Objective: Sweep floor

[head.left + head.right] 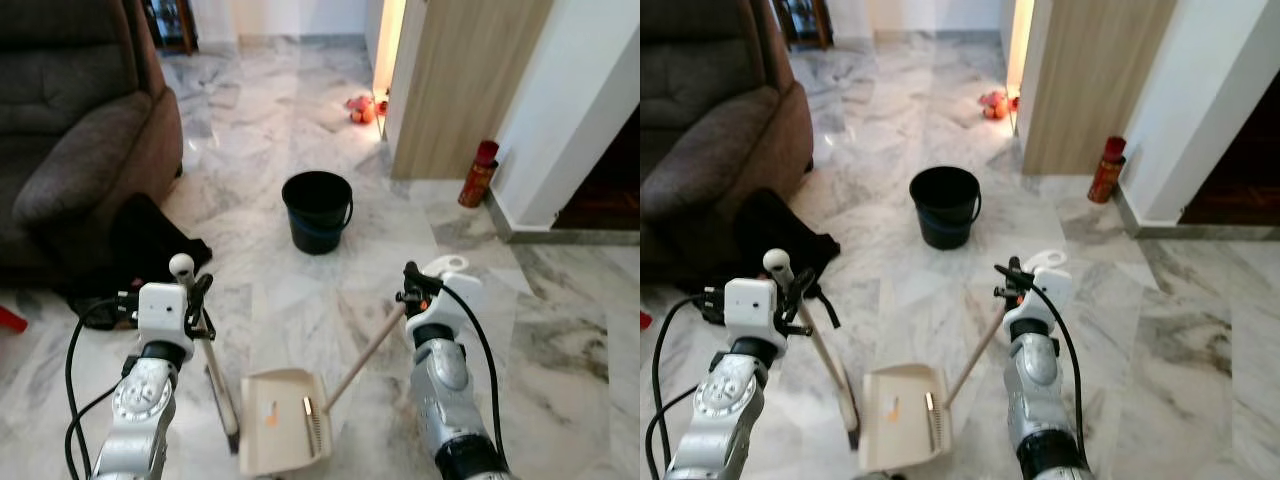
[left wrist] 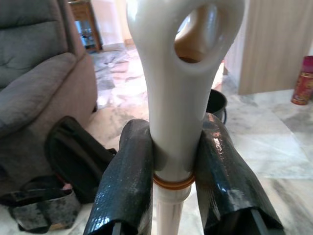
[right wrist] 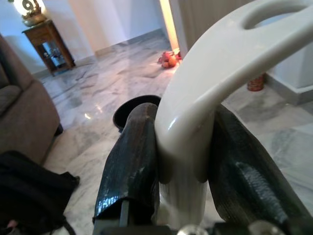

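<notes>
Left gripper (image 1: 196,290), lower left of frame, clamped on the broom (image 1: 214,375) handle top; bristles on the floor just left of the dustpan (image 1: 283,420). Right gripper (image 1: 412,283), lower right, clamped on the dustpan's long handle. An orange scrap (image 1: 272,419) lies in the pan at bottom centre. Judgement: keep the pan lip flat on the marble floor (image 1: 330,300), draw short strokes toward it. Black bucket (image 1: 318,211) stands beyond, mid-frame.

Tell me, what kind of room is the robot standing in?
Probably a living room in a home. There is a big brown sofa, a shiny marble floor, and a small wooden side table against the far wall. A black bucket stands on the floor for cleaning.
</notes>
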`<state>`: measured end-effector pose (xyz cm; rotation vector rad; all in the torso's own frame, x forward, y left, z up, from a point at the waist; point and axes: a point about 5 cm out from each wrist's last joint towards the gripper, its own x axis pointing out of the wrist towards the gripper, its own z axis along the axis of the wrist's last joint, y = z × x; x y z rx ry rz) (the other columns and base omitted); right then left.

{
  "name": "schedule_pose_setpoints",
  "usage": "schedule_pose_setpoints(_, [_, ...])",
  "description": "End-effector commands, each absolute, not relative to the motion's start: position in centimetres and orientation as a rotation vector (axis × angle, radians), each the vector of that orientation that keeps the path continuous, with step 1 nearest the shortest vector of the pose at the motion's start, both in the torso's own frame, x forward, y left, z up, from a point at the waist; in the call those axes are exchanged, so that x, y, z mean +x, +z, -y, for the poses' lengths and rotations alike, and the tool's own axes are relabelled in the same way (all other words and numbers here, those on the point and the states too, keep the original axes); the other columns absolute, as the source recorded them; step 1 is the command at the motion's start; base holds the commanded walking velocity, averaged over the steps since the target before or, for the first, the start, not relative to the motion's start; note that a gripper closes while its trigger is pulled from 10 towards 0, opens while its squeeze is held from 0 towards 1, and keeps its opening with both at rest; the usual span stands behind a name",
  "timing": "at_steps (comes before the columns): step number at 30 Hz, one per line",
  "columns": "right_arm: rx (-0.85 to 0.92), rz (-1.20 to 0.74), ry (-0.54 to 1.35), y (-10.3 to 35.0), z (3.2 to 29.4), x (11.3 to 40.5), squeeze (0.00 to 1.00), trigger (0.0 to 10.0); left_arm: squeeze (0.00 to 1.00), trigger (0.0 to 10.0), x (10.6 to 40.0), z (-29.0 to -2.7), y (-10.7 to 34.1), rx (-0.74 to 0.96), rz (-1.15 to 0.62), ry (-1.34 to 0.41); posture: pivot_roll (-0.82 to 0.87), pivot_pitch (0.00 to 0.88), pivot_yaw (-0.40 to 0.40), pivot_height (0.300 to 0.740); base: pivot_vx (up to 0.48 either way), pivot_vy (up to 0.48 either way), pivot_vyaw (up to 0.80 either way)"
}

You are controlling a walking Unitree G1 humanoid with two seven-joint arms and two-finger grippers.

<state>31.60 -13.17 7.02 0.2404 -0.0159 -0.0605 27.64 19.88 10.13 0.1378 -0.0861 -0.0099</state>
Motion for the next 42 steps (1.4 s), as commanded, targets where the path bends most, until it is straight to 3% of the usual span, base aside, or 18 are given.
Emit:
schedule_pose_setpoints(1, [0.271, 0.035, -0.049, 7.52, 12.7, 31.78, 0.0, 10.0, 0.0, 10.0, 27.72, -20.09, 10.65, 0.147, 0.109, -0.003, 0.2, 0.021, 0.004, 0.74, 0.0, 0.0, 0.0])
schedule_pose_setpoints(13, [0.27, 0.035, -0.037, 7.52, 12.59, 31.82, 0.0, 10.0, 0.0, 10.0, 27.68, -19.99, 10.58, 0.149, 0.111, -0.016, 0.19, 0.011, 0.006, 0.74, 0.04, 0.0, 0.0])
schedule_pose_setpoints(42, [0.244, 0.042, -0.015, 7.6, 12.33, 31.75, 0.0, 10.0, 0.0, 10.0, 27.61, -19.78, 10.44, 0.152, 0.106, -0.029, 0.19, 0.013, 0.003, 0.74, 0.347, 0.0, 0.0])
